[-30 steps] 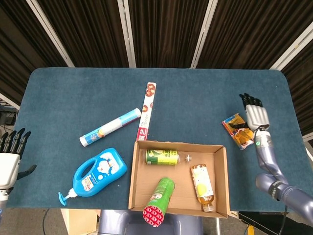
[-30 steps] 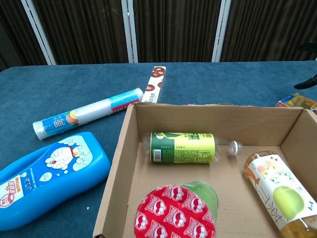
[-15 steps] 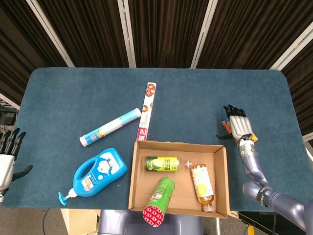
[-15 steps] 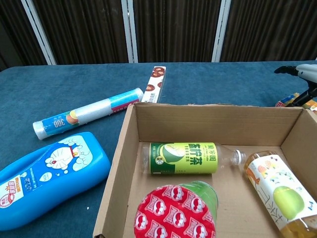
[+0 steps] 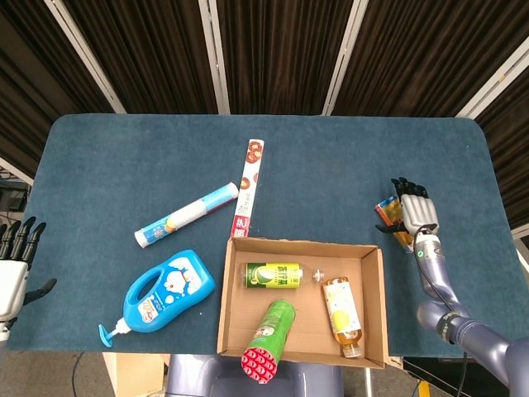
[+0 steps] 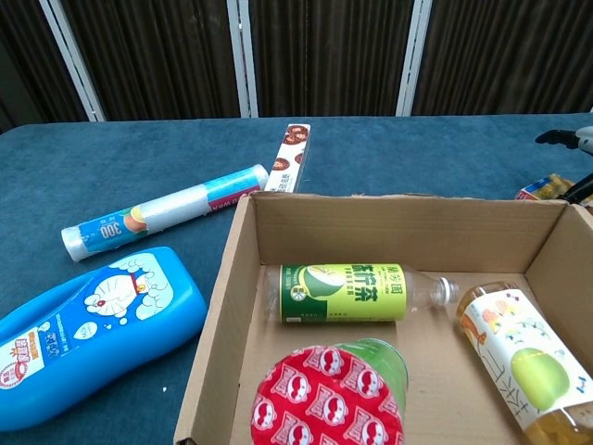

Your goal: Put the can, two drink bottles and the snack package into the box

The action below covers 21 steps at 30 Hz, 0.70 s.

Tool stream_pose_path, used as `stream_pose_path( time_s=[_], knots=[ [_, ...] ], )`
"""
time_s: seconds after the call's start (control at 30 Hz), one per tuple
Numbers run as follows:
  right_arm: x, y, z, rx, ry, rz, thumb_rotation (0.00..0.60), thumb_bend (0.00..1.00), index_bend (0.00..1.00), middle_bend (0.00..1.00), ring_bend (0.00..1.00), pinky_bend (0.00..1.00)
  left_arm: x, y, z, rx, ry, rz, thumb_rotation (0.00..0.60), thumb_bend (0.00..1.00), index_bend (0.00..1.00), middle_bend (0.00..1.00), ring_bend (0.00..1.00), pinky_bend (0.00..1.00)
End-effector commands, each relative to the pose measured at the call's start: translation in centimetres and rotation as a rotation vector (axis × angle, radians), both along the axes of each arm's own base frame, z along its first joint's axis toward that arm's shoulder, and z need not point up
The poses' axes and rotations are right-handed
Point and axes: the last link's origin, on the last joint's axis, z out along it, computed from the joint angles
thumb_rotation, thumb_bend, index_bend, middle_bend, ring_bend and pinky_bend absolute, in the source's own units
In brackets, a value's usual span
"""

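Observation:
The cardboard box (image 5: 302,243) sits at the table's near edge. Inside lie a green-labelled drink bottle (image 5: 274,275), a yellow drink bottle (image 5: 342,315) and a green can with a red lid (image 5: 269,336). The chest view shows the same green bottle (image 6: 345,292), yellow bottle (image 6: 517,354) and can (image 6: 329,400). The orange snack package (image 5: 388,215) lies on the table right of the box, partly covered by my right hand (image 5: 417,217), whose fingers are spread over it. A corner of the snack package (image 6: 543,188) shows beyond the box wall. My left hand (image 5: 15,269) hovers open off the table's left edge.
A blue Doraemon pump bottle (image 5: 165,291), a roll of plastic bags (image 5: 187,214) and a long cling-wrap carton (image 5: 248,187) lie left of and behind the box. The table's right edge runs close to my right hand.
My right hand came down toward the box over the snack package, then shifted a little right. The green bottle rolled inside the box. My left hand drew back slightly.

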Motion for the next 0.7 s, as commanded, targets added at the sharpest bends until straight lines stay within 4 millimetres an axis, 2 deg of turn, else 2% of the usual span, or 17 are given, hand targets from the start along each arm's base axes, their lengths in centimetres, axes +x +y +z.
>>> stream_pose_path(
  time_s=[0.03, 0.17, 0.43, 0.5, 0.57, 0.7],
  knots=[
    [-0.4, 0.2, -0.5, 0.014, 0.0, -0.011, 0.6, 0.0, 0.0, 0.0, 0.0, 0.0, 0.0, 0.0, 0.0, 0.001, 0.0, 0.0, 0.6, 0.08, 0.0, 0.0, 0.0, 0.05],
    [-0.8, 0.3, -1.1, 0.027, 0.007, -0.016, 0.6, 0.0, 0.02, 0.0, 0.0, 0.0, 0.0, 0.0, 0.0, 0.001, 0.002, 0.0, 0.6, 0.08, 0.0, 0.0, 0.0, 0.05],
    [-1.6, 0.1, -1.7, 0.042, 0.03, -0.023, 0.6, 0.0, 0.16, 0.0, 0.0, 0.02, -0.1, 0.0, 0.0, 0.008, 0.009, 0.002, 0.6, 0.08, 0.0, 0.0, 0.0, 0.05],
    [-2.0, 0.1, -1.9, 0.057, 0.039, -0.032, 0.6, 0.0, 0.19, 0.0, 0.03, 0.07, -0.1, 0.0, 0.0, 0.011, 0.013, 0.002, 0.6, 0.08, 0.0, 0.0, 0.0, 0.05],
    [-2.3, 0.1, -2.0, 0.055, 0.035, -0.039, 0.6, 0.01, 0.25, 0.03, 0.11, 0.2, 0.0, 0.0, 0.0, 0.012, 0.016, 0.001, 0.6, 0.08, 0.0, 0.0, 0.0, 0.05],
    [-2.9, 0.0, -2.0, 0.051, 0.045, -0.042, 0.6, 0.07, 0.31, 0.11, 0.24, 0.32, 0.0, 0.1, -0.2, 0.012, 0.025, 0.002, 0.6, 0.09, 0.0, 0.0, 0.0, 0.05]
  ],
)
